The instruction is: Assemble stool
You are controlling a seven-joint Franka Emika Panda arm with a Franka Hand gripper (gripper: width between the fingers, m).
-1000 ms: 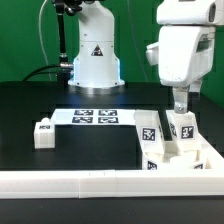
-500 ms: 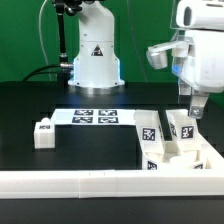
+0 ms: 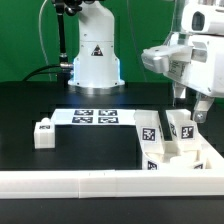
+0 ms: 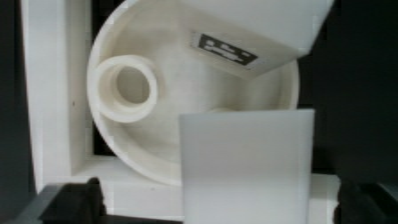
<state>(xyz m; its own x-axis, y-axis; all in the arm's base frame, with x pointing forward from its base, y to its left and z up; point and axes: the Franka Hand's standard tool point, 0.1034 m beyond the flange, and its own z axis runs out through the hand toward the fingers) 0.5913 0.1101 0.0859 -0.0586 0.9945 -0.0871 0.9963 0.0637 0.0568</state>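
Black table (image 3: 60, 160) underneath; the gripper (image 3: 190, 104) hangs with jaws spread wide, holding nothing. Straight below it sits the seat (image 4: 178, 90), beside the rail (image 4: 45, 90), a leg (image 4: 249, 160) in front.

The arm hangs with its wrist tilted, the gripper (image 3: 189, 106) aloft, jaws apparently spread apart.
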